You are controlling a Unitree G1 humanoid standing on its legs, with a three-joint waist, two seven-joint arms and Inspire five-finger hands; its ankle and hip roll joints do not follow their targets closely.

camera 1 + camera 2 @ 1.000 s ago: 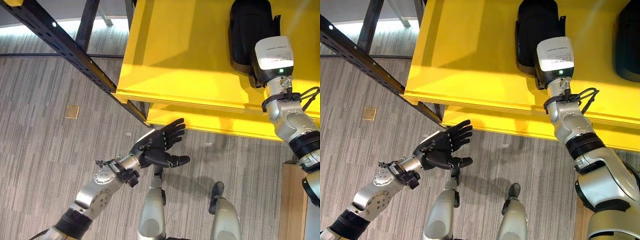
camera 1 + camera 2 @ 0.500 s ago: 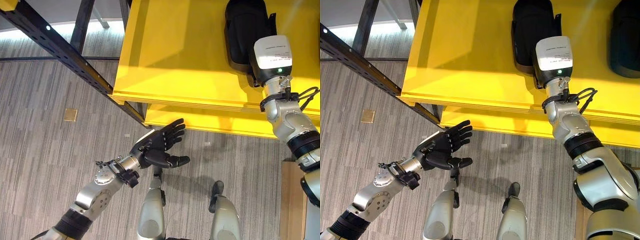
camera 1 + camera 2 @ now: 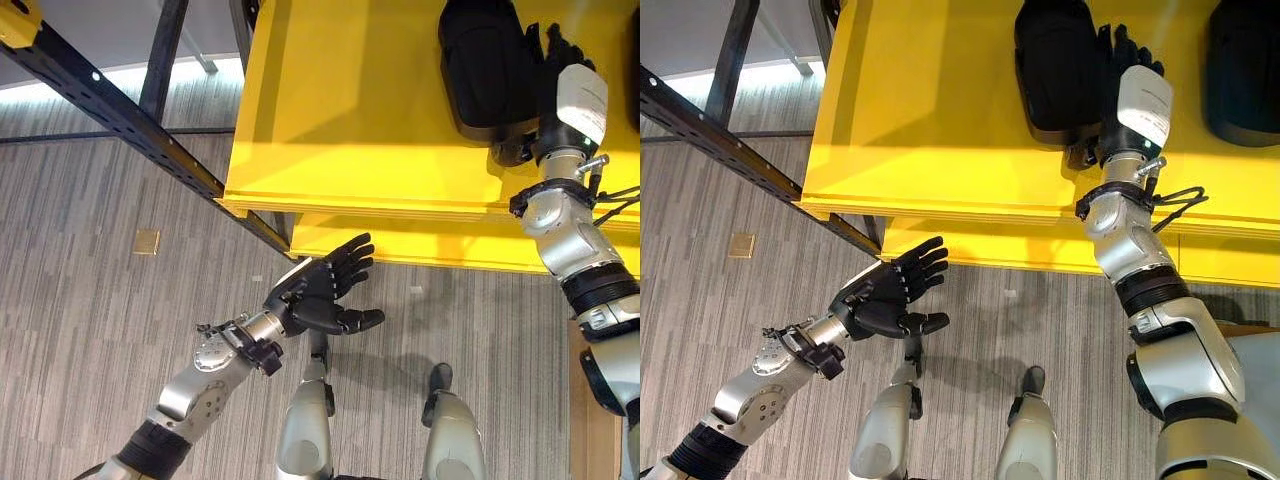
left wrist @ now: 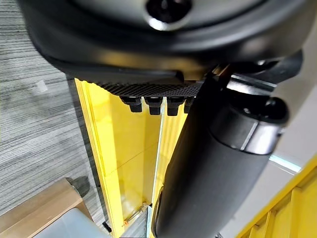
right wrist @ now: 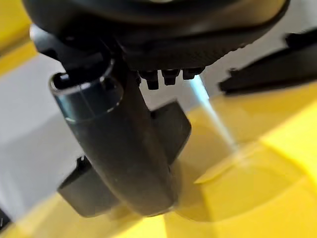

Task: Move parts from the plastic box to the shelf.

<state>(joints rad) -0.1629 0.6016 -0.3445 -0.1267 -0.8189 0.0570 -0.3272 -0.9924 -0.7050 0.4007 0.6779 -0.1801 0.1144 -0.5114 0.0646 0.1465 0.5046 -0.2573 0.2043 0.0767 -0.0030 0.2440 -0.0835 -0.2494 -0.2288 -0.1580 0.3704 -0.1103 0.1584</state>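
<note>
A black moulded part (image 3: 485,65) lies on the yellow shelf (image 3: 340,130), near its back. My right hand (image 3: 556,52) stands open just right of the part, fingers straight and pointing away from me, and it holds nothing. In the right wrist view the thumb (image 5: 124,148) stands in front of the part (image 5: 171,126), with the straight fingertips (image 5: 168,75) above it. My left hand (image 3: 322,292) hovers open and empty over the floor, below the shelf's front edge. Its fingertips (image 4: 153,103) show straight in the left wrist view.
A second black part (image 3: 1245,70) lies on the shelf to the right. A lower yellow shelf (image 3: 400,240) juts out underneath. A black steel rack beam (image 3: 120,110) runs diagonally at the left. A tan floor plate (image 3: 147,241) and a wooden edge (image 3: 578,400) are near.
My right hand has come off the black part and turned, its straight fingers now showing beside it. The left hand has stayed put. The view has shifted slightly.
</note>
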